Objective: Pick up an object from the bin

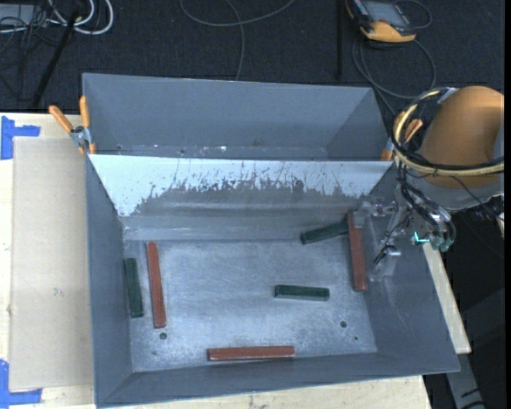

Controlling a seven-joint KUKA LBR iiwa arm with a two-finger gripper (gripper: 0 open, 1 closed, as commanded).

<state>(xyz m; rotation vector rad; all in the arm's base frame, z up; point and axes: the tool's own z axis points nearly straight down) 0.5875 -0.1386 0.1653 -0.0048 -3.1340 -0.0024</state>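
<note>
Gripper [386, 252] is being held over the bin's [238, 126] right slope, just beside the red-brown bar [356, 254] lying along the floor's right edge. A dark green bar [324, 233] is lying near that bar's far end. Claw opening cannot be told.

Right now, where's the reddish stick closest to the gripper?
The reddish stick lies at the camera view's right, just left of the gripper, its far end beside a green stick.

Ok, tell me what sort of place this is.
Most likely a robotics lab's grasping test cell: a grey metal bin holding loose brown bars and green bars, a robot arm's gripper at its right side, and cables strewn on the dark floor.
</note>
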